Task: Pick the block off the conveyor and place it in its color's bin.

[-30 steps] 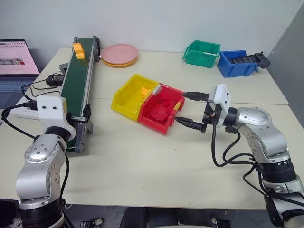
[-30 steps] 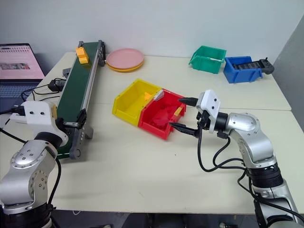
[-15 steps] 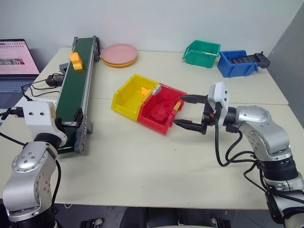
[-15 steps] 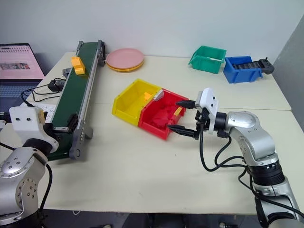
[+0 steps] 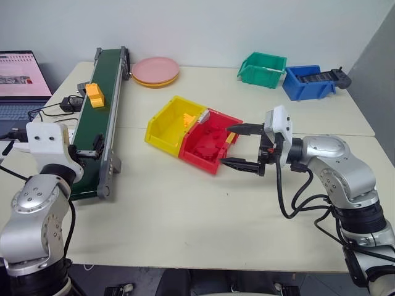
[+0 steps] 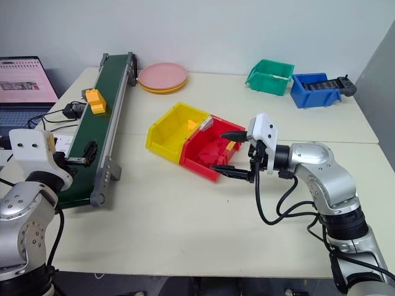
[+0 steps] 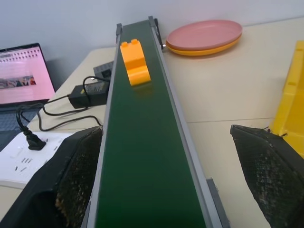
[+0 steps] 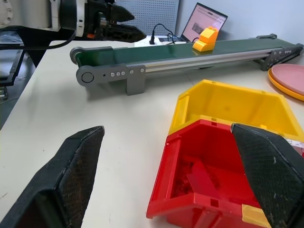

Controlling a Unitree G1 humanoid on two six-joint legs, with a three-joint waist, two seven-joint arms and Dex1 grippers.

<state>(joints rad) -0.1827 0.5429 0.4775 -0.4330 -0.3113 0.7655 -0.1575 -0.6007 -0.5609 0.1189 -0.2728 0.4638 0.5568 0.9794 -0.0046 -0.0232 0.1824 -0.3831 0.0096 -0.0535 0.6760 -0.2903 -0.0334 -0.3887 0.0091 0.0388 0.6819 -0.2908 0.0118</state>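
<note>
The yellow-orange block (image 5: 94, 95) rides on the dark green conveyor (image 5: 102, 126), past the belt's middle on the far side. My left gripper (image 7: 166, 134) is open at the belt's near end, one finger on each side of the belt, well short of the block (image 7: 135, 61). The yellow bin (image 5: 170, 126) sits mid-table, touching a red bin (image 5: 207, 145), with small yellow pieces inside. My right gripper (image 5: 226, 145) is open and empty at the red bin's right edge, pointing left.
A green bin (image 5: 263, 68) and a blue bin (image 5: 307, 81) stand at the far right. Pink plates (image 5: 155, 71) lie beside the conveyor's far end. A laptop (image 5: 21, 80), a power strip and cables lie left of the conveyor.
The block has travelled down the belt toward my left gripper. My right gripper has shifted left to the red bin's edge. My left arm has eased a little to the left.
</note>
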